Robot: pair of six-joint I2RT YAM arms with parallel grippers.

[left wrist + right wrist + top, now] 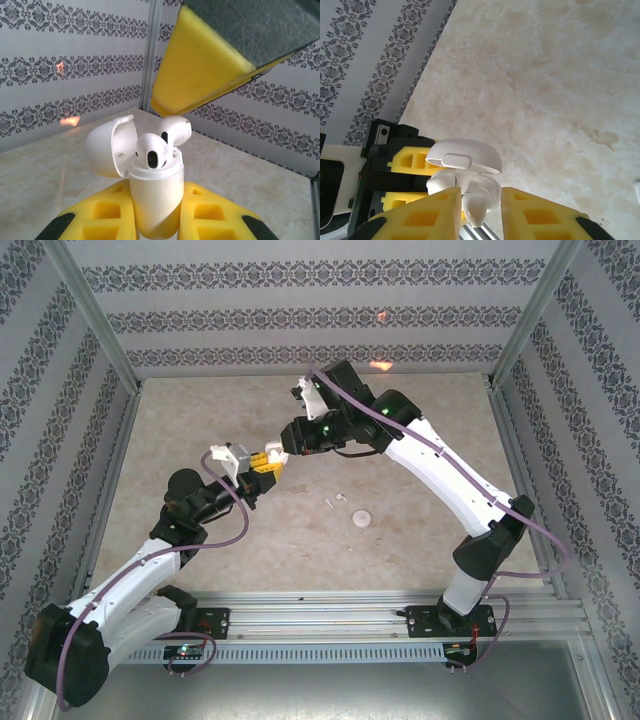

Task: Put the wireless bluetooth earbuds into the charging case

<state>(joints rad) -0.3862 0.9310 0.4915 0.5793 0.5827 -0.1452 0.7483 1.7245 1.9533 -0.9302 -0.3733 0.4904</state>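
Left gripper [156,220] clenched the open case [152,197] above the tabletop [40,175], two earbuds [151,149] poking from it. Right gripper [481,207] straddled them from above; whether it grasped one or hung released, I could not tell.

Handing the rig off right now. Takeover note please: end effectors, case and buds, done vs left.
The left end effector is shut on the charging case, lid open.
The right end effector is at the case mouth by the second earbud; grip or not, cannot tell.
Done: one earbud sits in its well.
Left: second earbud rides high, likely not seated; press it home, then probably close the lid.
Loose on the table: two small white pieces and a round white item, unidentified.
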